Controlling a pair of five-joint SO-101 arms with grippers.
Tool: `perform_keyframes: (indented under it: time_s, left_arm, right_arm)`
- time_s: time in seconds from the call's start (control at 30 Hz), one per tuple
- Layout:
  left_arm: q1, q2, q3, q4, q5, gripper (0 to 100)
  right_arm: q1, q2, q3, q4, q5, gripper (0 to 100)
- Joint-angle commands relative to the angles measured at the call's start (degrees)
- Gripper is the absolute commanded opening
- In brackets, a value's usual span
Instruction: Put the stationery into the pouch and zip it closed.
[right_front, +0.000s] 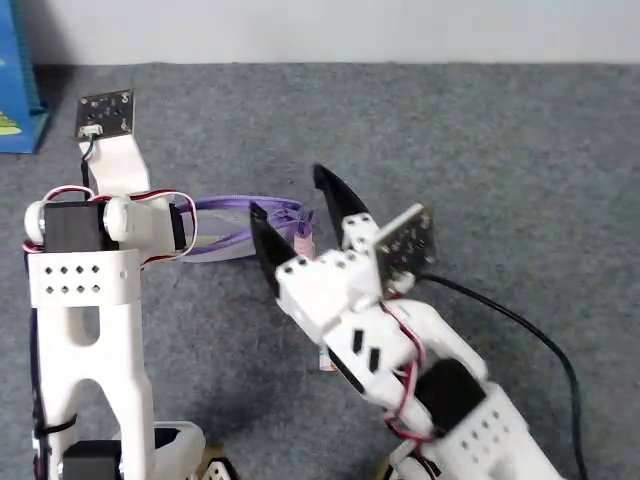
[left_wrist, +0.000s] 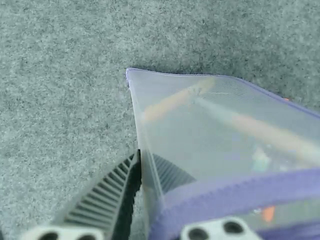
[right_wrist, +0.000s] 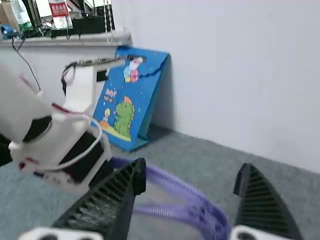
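Note:
A translucent pouch (left_wrist: 215, 135) with a purple zipper edge (right_front: 245, 208) is held up over the grey carpet. Orange pencils (left_wrist: 175, 100) show through its side. My left gripper (left_wrist: 142, 162) is shut on the pouch's edge near a corner, with one ribbed finger (left_wrist: 107, 200) outside and the other seen through the plastic. My right gripper (right_front: 285, 190) is open, and its black fingers (right_front: 265, 250) straddle the pouch's other end, where a pinkish zipper pull (right_front: 303, 238) sits. In the right wrist view the purple zipper band (right_wrist: 175, 190) runs between the spread fingers (right_wrist: 112, 197).
A blue gift bag (right_wrist: 131, 100) leans against the white wall at the far left (right_front: 15, 90). A black cable (right_front: 520, 325) trails from the right arm across the carpet. A small pale item (right_front: 325, 362) peeks out under the right arm.

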Motion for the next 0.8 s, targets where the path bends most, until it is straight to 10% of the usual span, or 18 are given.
perform_keyframes:
  time_s: [0.0, 0.4, 0.77]
  left_arm:
    - [-1.05, -0.18, 0.48, -1.14, 0.09, 1]
    - [-7.21, -8.97, 0.84, -0.35, -1.23, 1]
    - [-7.82, -9.32, 3.30, -1.32, -1.41, 1]
  right_arm:
    - [1.71, -5.58, -0.88, 9.01, -2.73, 17.4]
    - [9.36, 3.03, -0.62, 32.84, -12.66, 9.5]
    - [11.30, 32.84, -0.79, 27.65, -16.62, 9.5]
